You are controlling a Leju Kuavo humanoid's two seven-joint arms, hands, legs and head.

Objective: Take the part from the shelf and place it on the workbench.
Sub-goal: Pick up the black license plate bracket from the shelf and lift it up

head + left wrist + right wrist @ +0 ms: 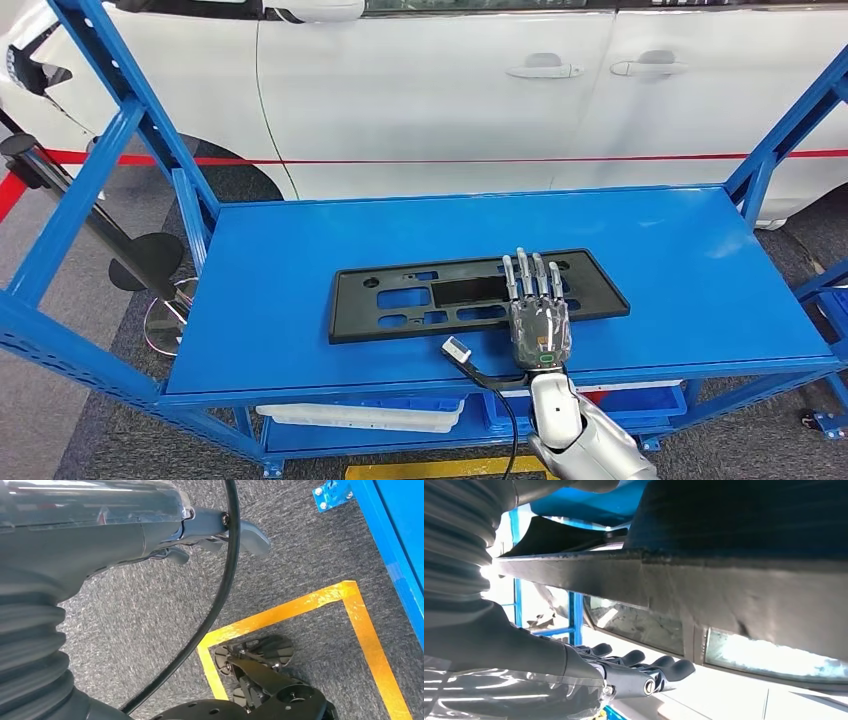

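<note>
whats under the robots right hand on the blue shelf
The right hand hovers with its fingers over the black part, a long slotted plastic frame on the blue shelf. The stretch of frame beneath the palm is covered, but the hand is not gripping it.

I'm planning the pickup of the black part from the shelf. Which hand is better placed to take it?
The right hand: it hovers above the black part on the blue shelf, fingers extended over it. The left hand hangs low beside the shelf, over the grey floor.

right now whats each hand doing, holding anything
Left hand: hangs over the grey carpet floor, holds nothing, fingers open.
Right hand: fingers straight, hovering above the flat black plastic slotted panel, not gripping it.
</note>
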